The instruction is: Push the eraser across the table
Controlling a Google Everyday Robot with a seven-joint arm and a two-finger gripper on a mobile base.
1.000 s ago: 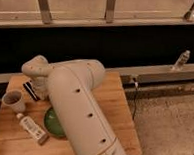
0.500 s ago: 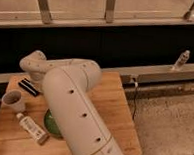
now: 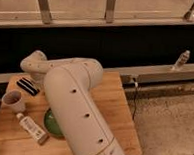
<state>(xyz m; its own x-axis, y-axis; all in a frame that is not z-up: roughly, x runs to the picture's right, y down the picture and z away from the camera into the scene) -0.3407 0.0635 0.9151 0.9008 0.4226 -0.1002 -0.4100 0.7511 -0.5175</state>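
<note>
Big white arm (image 3: 80, 116) rises from the lower middle, runs up and left over the surface (image 3: 116, 108), bends at a rounded elbow above the centre, then a short link reaches left to the wrist end. The claw (image 3: 33, 67) sits at that left tip, near the surface's back left corner; cannot tell if it touches the eraser, cannot tell how its jaws stand

Flat black block with pale stripes: one, on the robot's hand, at a slant over the surface's back left part, behind the cup (image 3: 13, 101)

Cup: one, pale with dark inside, upright, in front of the black block, near the left edge

White tube-like bottle (image 3: 31, 127): one, lying on its side, in front of the cup and slightly right

Green dish (image 3: 52, 124): one, right of the bottle, partly hidden by the arm

Off the surface, far right of the black block, one small pale bottle (image 3: 182, 60) stands on the metal ledge (image 3: 161, 74) by the dark wall
</note>
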